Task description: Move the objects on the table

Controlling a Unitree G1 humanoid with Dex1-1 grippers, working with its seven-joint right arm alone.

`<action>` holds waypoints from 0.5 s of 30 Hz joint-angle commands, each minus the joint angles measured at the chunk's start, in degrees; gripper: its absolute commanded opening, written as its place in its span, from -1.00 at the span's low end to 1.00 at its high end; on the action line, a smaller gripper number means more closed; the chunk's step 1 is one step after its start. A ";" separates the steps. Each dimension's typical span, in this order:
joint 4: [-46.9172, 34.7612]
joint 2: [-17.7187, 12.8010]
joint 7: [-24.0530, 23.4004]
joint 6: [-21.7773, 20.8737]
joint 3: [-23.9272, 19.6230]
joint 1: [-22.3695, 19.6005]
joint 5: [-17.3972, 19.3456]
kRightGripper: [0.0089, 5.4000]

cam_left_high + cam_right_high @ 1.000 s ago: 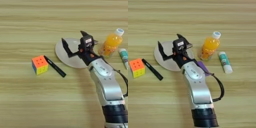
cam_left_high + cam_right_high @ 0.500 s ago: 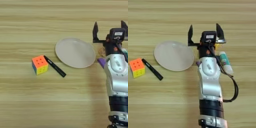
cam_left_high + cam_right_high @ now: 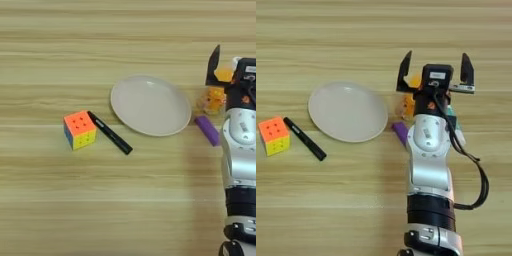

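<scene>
Silver forearm (image 3: 428, 165) comes up from the bottom edge over the wood counter (image 3: 100, 200), covering much behind it. Near to far: the marker (image 3: 109, 132) lies flat on the counter, long axis diagonal, upper-left end touching or just beside the puzzle cube (image 3: 80, 129), lower-right end pointing toward the near right, close to the plate's near-left rim but apart from it. The purple block (image 3: 207, 130) lies flat just right of the plate, long axis also diagonal, upper-left to lower-right, its right end hidden by the arm. The plate (image 3: 150, 105) is round, beige, nothing on it. The juice bottle (image 3: 214, 97) sits just past the block at the plate's right edge, mostly hidden behind the arm; upright or tilted, cannot tell. A bit of a white-and-green tube (image 3: 456, 131) peeks out right of the arm. The tool (image 3: 435, 74) is farthest, over the bottle area, two black fingers (image 3: 404, 70) spread wide apart, gripping nothing.
</scene>
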 commanded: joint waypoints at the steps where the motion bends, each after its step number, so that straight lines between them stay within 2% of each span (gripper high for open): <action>1: 1.15 -2.67 0.72 -0.45 -0.52 -5.13 2.00 0.98; 15: 11.50 -4.36 1.76 -1.15 -1.17 -8.25 5.74 0.98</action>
